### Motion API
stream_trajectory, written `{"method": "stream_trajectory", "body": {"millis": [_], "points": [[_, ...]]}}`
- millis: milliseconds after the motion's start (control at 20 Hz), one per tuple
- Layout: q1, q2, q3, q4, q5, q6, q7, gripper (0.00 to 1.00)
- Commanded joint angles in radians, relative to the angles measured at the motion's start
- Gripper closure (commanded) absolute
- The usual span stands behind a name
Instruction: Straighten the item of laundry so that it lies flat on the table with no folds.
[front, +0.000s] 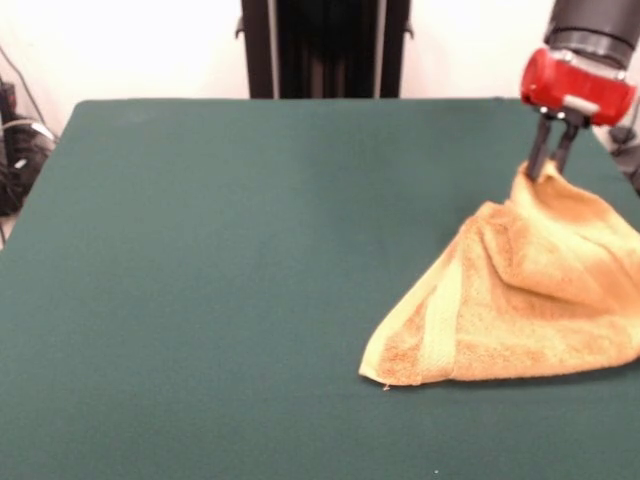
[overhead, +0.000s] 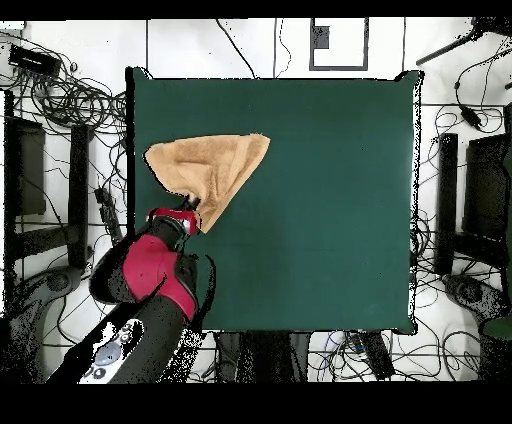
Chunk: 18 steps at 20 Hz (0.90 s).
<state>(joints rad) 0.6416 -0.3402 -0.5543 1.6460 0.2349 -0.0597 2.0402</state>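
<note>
The orange-tan towel (front: 530, 300) lies bunched and folded at the right side of the dark green table (front: 220, 280), with one paler band running down its left fold. Its top corner is lifted into a peak. My gripper (front: 551, 165), below the red wrist, is shut on that raised corner. In the overhead view the towel (overhead: 210, 165) forms a rough triangle near the table's left edge (overhead: 135, 180), and the gripper (overhead: 190, 208) holds its lower-left edge.
Cables and black equipment (overhead: 60, 110) lie on the floor beside the table's left edge in the overhead view. The towel reaches close to the table's right edge in the front view. The green top stretches wide to the left of the towel.
</note>
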Motion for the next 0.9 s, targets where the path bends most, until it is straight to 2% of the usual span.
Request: {"method": "stream_trajectory", "body": {"millis": [50,300,550,600,750,850,900], "points": [[0.047,0.047,0.089,-0.087,0.170,-0.040,0.256,1.00],[0.098,0.094,0.036,-0.109,0.283,0.038,0.258,1.00],[0.166,0.204,-0.068,-0.186,0.419,0.196,0.281,1.00],[0.172,0.218,-0.080,-0.197,0.434,0.210,0.279,1.00],[0.181,0.260,-0.131,-0.259,0.422,0.357,0.260,1.00],[0.182,0.270,-0.144,-0.273,0.417,0.380,0.251,1.00],[0.181,0.272,-0.147,-0.278,0.407,0.389,0.251,0.00]]}}
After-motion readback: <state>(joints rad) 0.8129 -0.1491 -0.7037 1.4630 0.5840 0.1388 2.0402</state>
